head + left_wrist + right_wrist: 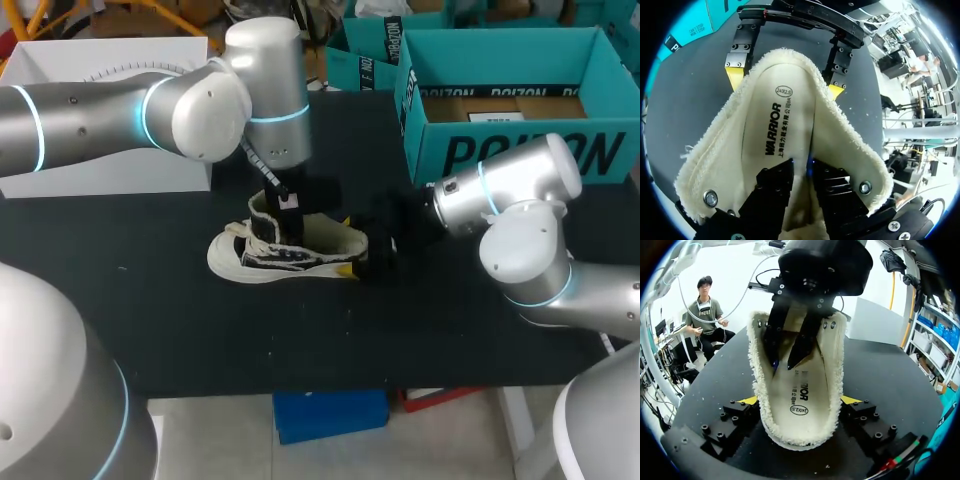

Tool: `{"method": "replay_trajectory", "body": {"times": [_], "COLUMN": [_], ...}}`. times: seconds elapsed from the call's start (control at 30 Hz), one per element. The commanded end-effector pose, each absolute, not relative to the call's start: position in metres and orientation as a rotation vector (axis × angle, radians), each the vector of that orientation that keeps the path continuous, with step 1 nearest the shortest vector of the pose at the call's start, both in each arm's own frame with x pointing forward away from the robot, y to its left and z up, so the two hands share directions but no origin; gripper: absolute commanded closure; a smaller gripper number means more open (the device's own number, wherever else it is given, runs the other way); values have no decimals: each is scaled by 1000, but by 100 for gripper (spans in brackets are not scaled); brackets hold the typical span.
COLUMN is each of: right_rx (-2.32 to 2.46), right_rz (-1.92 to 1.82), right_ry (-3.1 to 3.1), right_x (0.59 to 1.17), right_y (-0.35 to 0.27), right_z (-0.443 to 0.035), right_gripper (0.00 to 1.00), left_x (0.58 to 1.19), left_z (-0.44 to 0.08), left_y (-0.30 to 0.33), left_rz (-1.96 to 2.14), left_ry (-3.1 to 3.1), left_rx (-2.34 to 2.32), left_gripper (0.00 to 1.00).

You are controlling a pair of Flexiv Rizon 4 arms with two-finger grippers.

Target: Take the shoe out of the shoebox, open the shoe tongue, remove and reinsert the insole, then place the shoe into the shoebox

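A cream high-top shoe [285, 255] with dark side panels lies on the black table [150, 320], toe to the left. My left gripper [283, 205] comes down from above into its mouth. In the left wrist view its black fingers [775, 187] stand a little apart over the printed insole [777, 130], which lies flat inside the fleece lining [720, 155]; nothing is between them. My right gripper [360, 255] has the heel from both sides, yellow tips [735, 77] against the collar. The right wrist view shows the shoe [795, 430] between its fingers and the left gripper [785, 362] inside.
The open teal shoebox [500, 150] stands at the back right, close behind my right arm. A white box [110, 170] sits at the back left, another teal box [370, 55] behind the middle. The table's front edge runs below the shoe.
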State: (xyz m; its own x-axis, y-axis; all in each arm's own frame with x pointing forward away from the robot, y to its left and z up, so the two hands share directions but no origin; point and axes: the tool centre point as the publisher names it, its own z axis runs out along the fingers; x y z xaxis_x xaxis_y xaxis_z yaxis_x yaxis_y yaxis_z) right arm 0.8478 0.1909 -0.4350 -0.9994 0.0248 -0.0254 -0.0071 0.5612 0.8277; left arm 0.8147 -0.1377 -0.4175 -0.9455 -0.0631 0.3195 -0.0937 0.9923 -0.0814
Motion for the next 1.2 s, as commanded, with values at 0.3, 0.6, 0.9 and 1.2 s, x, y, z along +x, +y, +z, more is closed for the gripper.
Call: {"method": "replay_trajectory", "body": {"times": [0.3, 0.6, 0.9, 1.2], "right_rx": [20, 20, 20, 20], "right_rz": [1454, 1454, 1454, 1454], "right_ry": [2746, 2746, 2746, 2746], "right_x": [849, 849, 849, 849], "right_y": [191, 191, 191, 191], "right_z": [-438, -438, -438, -438], "right_gripper": [100, 100, 100, 100], "left_x": [800, 798, 815, 844], "left_z": [-429, -453, -479, -492], "left_y": [-129, -112, -85, -71], "left_rz": [41, -167, -335, -326], "left_ry": [-3074, -3350, -3562, -3668], "left_rx": [164, 213, 303, 402], "left_gripper": [74, 72, 72, 73]}}
